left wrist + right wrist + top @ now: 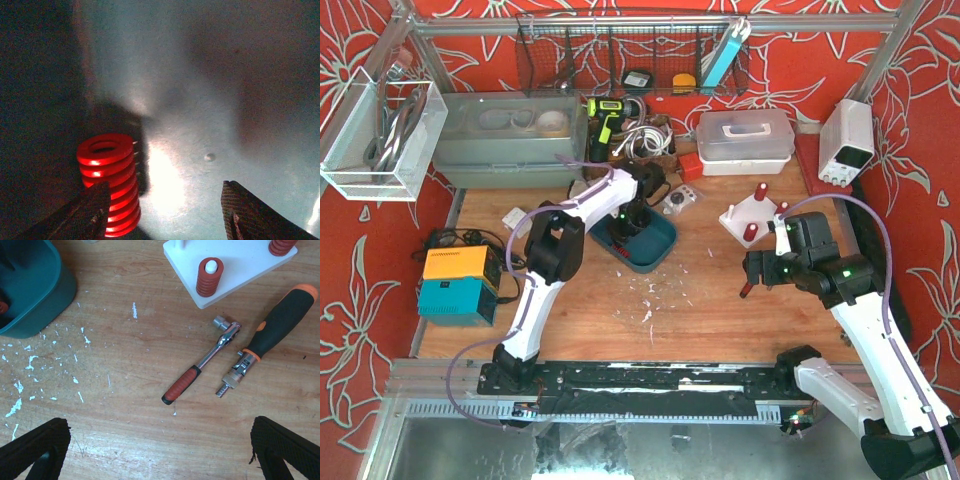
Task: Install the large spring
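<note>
The left pincer [165, 186] is hanging open inside the teal plastic tray [660, 252] near the desk's far edge. The big red coil spring [107, 175] is standing just beside one finger. I think it is picking up, so next it needs to squeeze the spring. The right pincer [159, 422] is hovering open.

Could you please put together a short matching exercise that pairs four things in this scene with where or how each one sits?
Things:
1. loose red spring
2. ratchet
3. white block
4. right tool

States:
A. open, above the table
B. carries red springs on pegs
C. stands on end in the teal tray
D. lies beside the screwdriver

Pairs: 1-C, 2-D, 3-B, 4-A.
</note>
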